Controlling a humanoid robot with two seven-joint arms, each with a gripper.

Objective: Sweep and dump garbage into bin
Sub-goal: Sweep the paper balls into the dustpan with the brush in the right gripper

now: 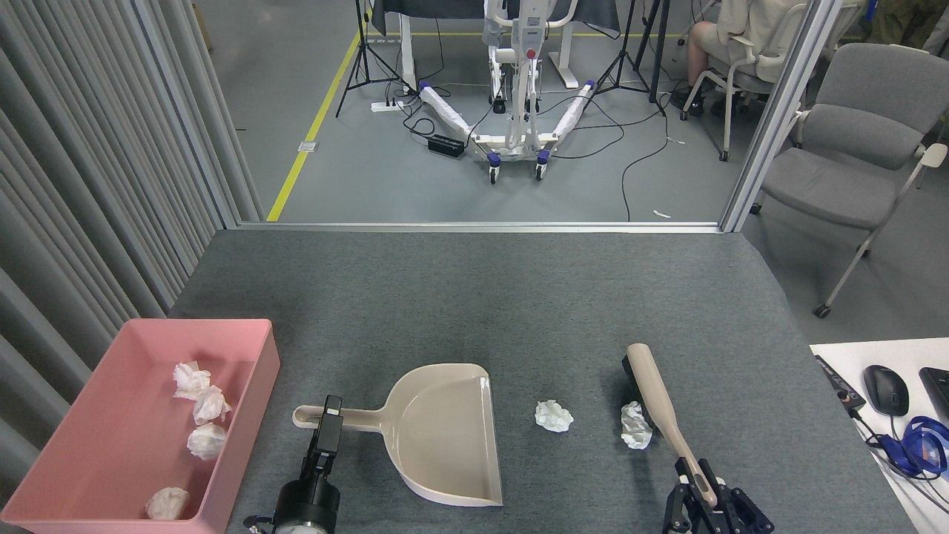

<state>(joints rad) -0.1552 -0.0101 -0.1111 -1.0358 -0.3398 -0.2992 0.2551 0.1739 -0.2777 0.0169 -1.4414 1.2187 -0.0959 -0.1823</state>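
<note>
On the grey felt tabletop (474, 297), the right end effector (704, 498) grips the beige long-handled brush (656, 397); the left end effector (328, 423) clamps the beige plastic dustpan (445, 434) by its handle. A glancing stroke could roll the crumpled white tissue wads (635, 434) past the dustpan's mouth.

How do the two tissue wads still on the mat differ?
Position: the left wad lies alone on the open mat between the dustpan and the brush; the right wad sits right against the brush's left side.
Shape: the left wad is low and wider than tall; the right wad is taller and narrower.
Shared: both are crumpled white tissue, similar in size, outside the dustpan and the pink bin.
</note>
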